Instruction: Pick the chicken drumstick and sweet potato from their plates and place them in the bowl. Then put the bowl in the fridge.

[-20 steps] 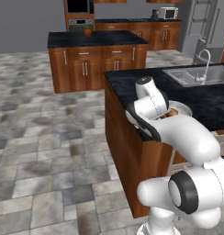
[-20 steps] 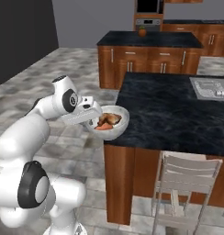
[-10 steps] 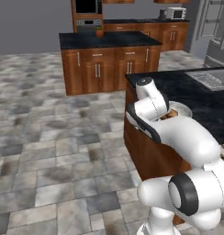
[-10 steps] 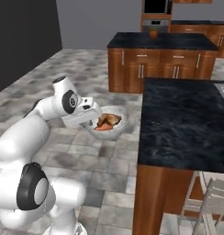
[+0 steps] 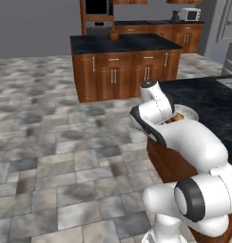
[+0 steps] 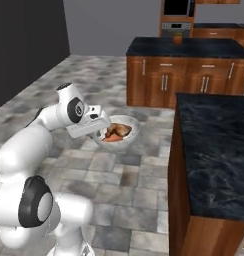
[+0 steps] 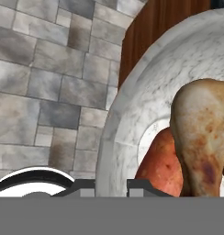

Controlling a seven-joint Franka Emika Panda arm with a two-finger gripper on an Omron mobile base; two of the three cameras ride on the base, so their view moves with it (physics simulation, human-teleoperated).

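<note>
Kitchen, wooden island, wall oven

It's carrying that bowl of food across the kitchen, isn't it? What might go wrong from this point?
The tool pinches the bowl by one edge only, out over the tiled floor, so a jolt could tip it or slip the grip. The chicken drumstick and sweet potato lie loose inside and might roll out. The dark counter stands close beside the bowl, and a turn could knock the rim against it.

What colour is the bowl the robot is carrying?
Pale grey-white with faint marbling, the small round bowl shows best in the hand view.
</note>
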